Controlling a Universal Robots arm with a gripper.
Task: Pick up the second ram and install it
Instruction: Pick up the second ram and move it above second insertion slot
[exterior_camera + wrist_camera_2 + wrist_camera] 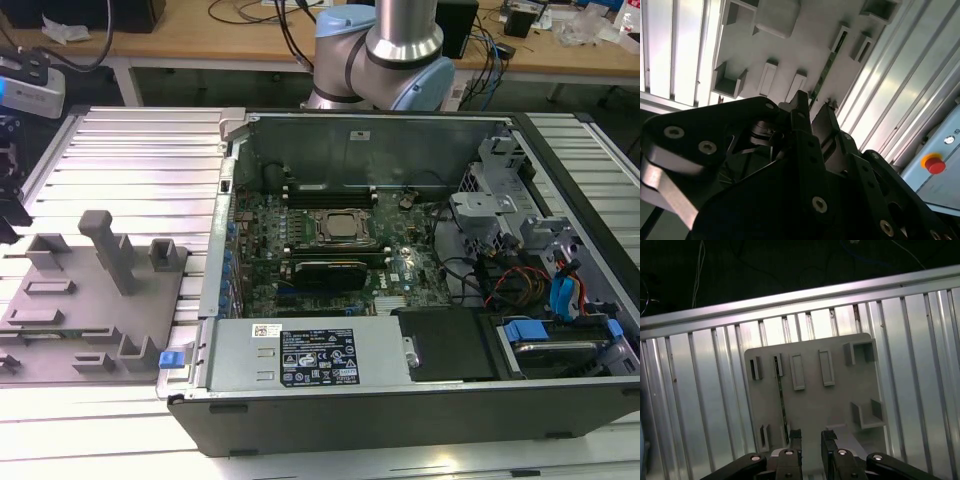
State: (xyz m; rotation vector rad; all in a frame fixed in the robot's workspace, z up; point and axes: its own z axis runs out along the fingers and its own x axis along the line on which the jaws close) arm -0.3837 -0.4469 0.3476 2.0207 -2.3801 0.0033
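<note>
The jaws hang spread with nothing between them, over the gray holder plate (840, 405) on the slatted worktop (690, 390). The second ram (782, 400) seems to stand on edge in a narrow slot, its end near one jaw, with raised brackets (867, 412) nearby. The open computer case (400, 410) sits to the exterior view's right of the plate.

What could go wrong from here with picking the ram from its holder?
In the first wrist view the second ram stands on its thin edge, off to one side of the open hand; closing there might miss or tilt it.
Raised slot walls on the grey holder sit close beside it; a finger might strike them.
</note>
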